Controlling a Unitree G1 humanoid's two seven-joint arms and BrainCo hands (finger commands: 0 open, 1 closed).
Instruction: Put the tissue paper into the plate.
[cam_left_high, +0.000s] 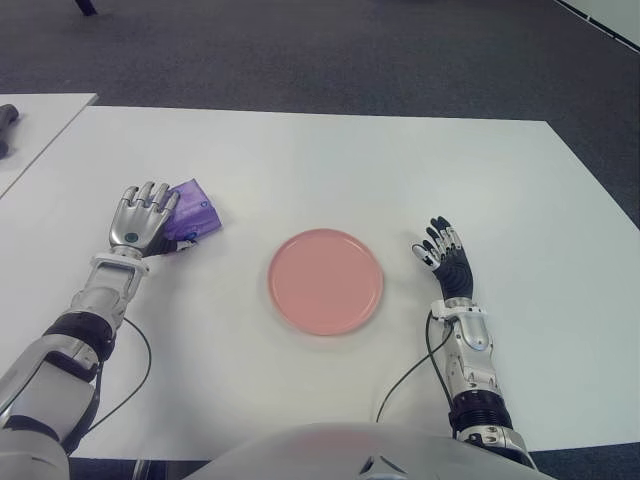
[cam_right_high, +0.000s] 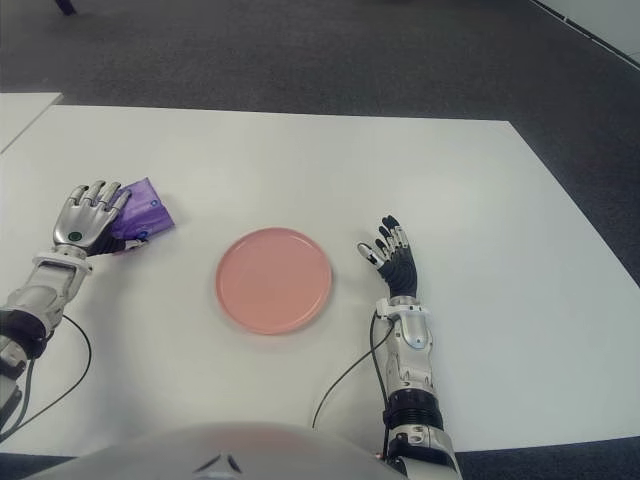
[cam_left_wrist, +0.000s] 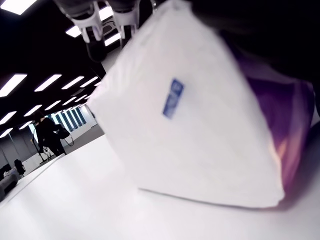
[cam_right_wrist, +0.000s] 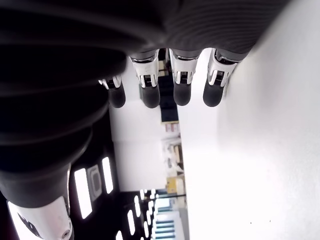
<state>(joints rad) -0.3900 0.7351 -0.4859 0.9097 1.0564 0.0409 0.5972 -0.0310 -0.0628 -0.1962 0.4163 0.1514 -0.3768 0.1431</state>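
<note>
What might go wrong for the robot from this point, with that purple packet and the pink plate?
1. The left hand lies over the tissue packet with fingers fairly flat, so the soft packet may slip out when lifted.
2. The plate sits apart from the packet on the bare white table; a short carry could drop the packet beside the rim.
3. The right hand, open beside the plate, could nudge it.

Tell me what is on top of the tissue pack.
The left hand lies over the purple tissue pack, covering its left edge; most of it shows. The pink plate is bare. Whether the fingers grip it is hidden.
</note>
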